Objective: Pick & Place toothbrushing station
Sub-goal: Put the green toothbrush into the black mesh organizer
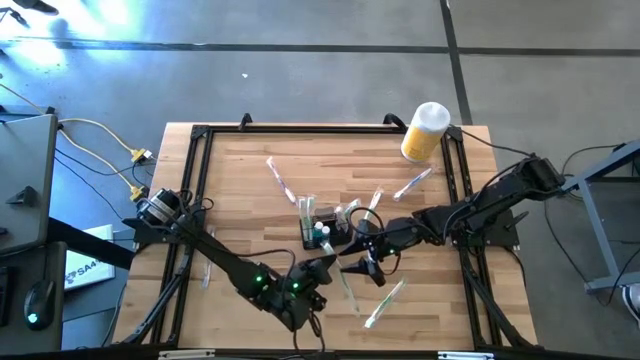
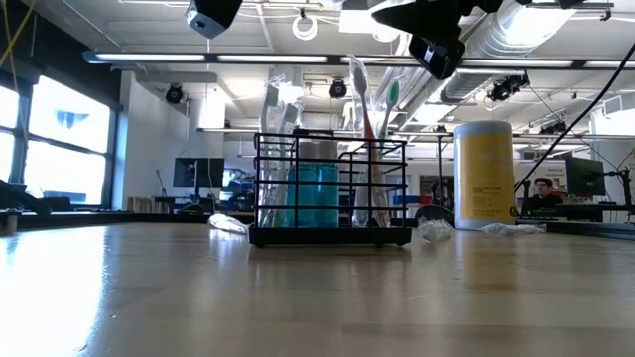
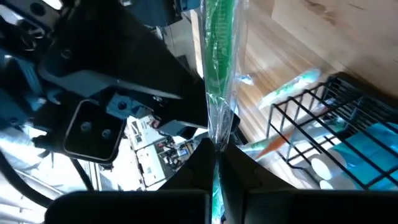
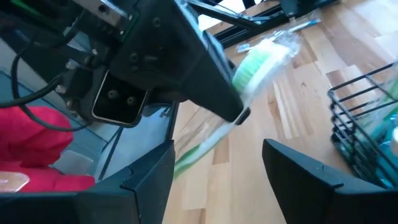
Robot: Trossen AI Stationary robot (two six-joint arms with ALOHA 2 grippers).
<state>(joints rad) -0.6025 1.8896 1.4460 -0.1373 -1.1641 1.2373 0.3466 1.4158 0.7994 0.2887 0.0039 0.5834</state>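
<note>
The black wire-mesh caddy (image 1: 325, 232) stands on its base mid-table, with a teal tube and several upright toothbrushes in it; it also shows in the low view (image 2: 332, 193). My left gripper (image 1: 322, 268) is just near of the caddy, above the table, shut on a green toothbrush in a clear wrapper (image 3: 219, 74). My right gripper (image 1: 362, 265) is beside it on the right, open and empty (image 4: 217, 162), facing the left gripper and the brush (image 4: 261, 62). My left gripper pinches the wrapped green toothbrush between its two fingers, part-way along its handle (image 3: 216, 146). The fingers lie across the brush. The bristle end (image 4: 267, 56) sticks out on one side, the handle (image 4: 189, 155) on the other. The brush is lifted clear of the table.
Several wrapped toothbrushes lie loose on the wood, for instance far left of the caddy (image 1: 280, 178), far right (image 1: 412, 184) and near right (image 1: 385, 303). A yellow cylinder with a white lid (image 1: 424, 132) stands at the far right corner. Black rails (image 1: 195, 190) edge the table.
</note>
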